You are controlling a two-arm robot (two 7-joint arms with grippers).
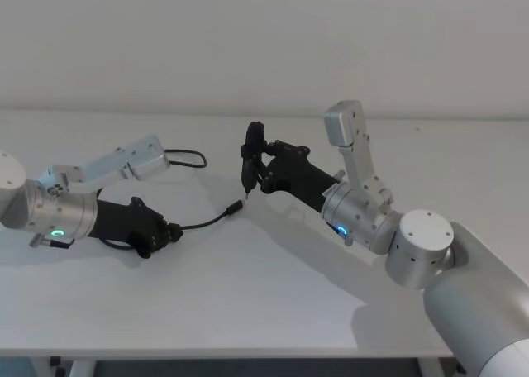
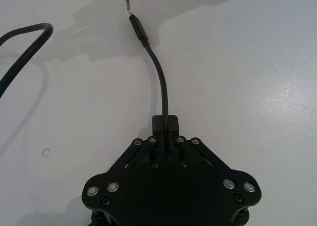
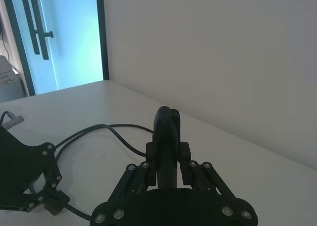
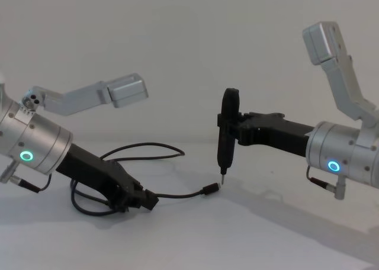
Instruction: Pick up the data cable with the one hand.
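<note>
The data cable is a thin black cord lying on the white table, with its loose loop trailing behind my left arm. My left gripper, the one with the green ring, sits low over the table and is shut on the cable a short way behind its plug. The free plug end sticks out towards the right. My right gripper, blue-ringed, is shut on an upright black tool whose needle tip hovers just above the plug.
A plain wall stands behind the table. The table's front edge runs close to my body. A glass door lies beyond the far left end. Open table surface stretches in front of both arms.
</note>
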